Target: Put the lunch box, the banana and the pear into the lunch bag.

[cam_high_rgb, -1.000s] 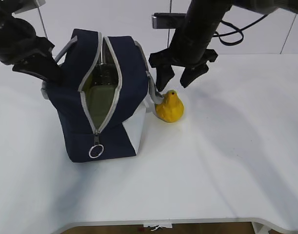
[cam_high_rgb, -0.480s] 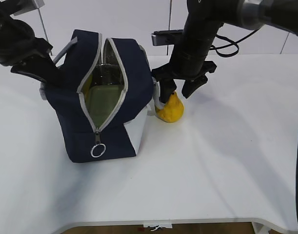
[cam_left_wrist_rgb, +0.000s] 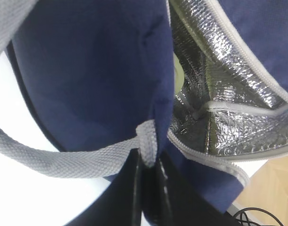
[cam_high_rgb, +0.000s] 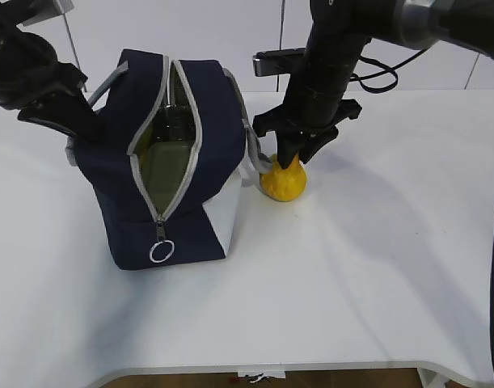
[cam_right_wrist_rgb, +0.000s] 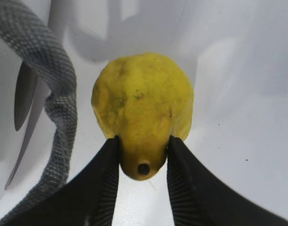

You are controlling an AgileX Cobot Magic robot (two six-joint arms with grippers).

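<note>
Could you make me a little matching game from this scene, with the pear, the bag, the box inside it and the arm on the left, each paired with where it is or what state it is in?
Things:
1. pear
2. lunch bag
3. lunch box
4. left end effector

States:
A. unzipped, standing on the white table
B. pinched at its narrow neck by the right end effector
C. lying inside the bag
D. clamped on the bag's edge by the grey handle

Pairs: 1-B, 2-A, 3-C, 4-D

White table (cam_high_rgb: 376,267), lunch bag (cam_high_rgb: 182,202) standing on it, pear (cam_high_rgb: 283,182) just beside
</note>
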